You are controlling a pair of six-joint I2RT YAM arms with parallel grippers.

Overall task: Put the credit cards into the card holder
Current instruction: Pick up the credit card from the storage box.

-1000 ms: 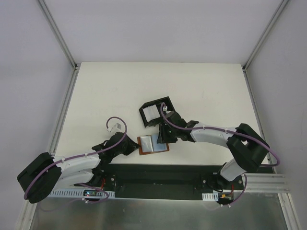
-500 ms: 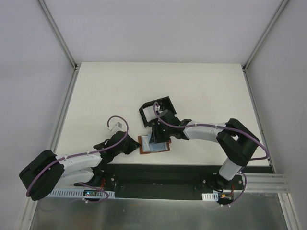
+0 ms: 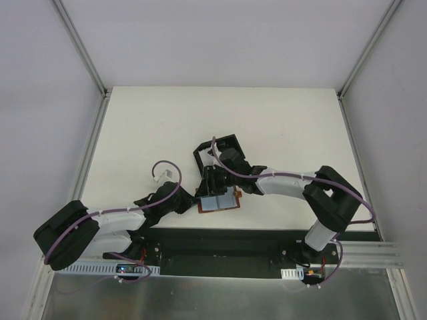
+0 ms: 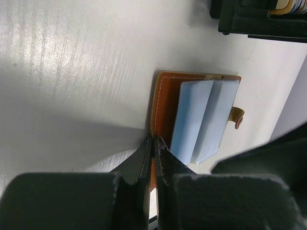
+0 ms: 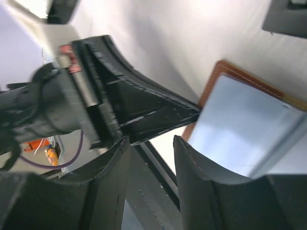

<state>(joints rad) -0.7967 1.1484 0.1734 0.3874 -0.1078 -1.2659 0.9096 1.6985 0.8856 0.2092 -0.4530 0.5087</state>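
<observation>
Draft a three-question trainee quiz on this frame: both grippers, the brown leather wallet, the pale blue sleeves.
1. True or false: the left gripper is open.
2. The pale blue rectangular sleeves are part of: A) the bare table; B) the open brown leather wallet; C) a metal tray.
3. Which gripper hangs over the sleeves with its jaws apart and nothing between them?

Key: 1) False, it is shut, with its tips at the wallet's edge. 2) B. 3) The right gripper.
</observation>
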